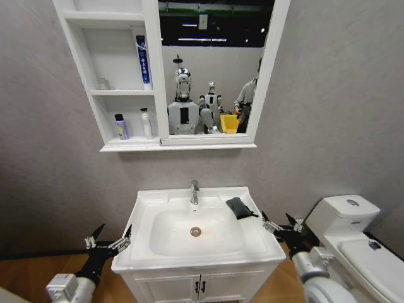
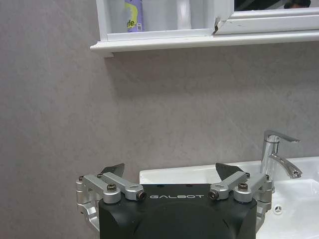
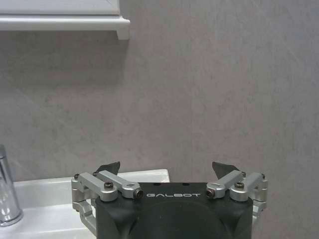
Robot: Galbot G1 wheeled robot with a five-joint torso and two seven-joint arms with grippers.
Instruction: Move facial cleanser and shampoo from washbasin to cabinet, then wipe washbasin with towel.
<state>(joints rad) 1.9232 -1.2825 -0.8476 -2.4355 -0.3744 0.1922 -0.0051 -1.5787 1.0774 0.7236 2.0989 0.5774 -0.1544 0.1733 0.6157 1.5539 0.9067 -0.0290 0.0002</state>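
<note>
The white washbasin stands in front of me, and the dark towel lies on its right rim beside the chrome tap. On the wall above hangs the cabinet. Its lowest compartment holds a lilac-labelled bottle and a white bottle, and a blue tube stands one shelf up. Which of these are the facial cleanser and the shampoo I cannot tell. My left gripper hangs open and empty off the basin's left edge. My right gripper is open and empty off its right edge.
A white toilet stands close to my right arm. Below the basin is a white two-door vanity with black handles. A grey wall backs everything. The mirror reflects robots and a person in the room behind me.
</note>
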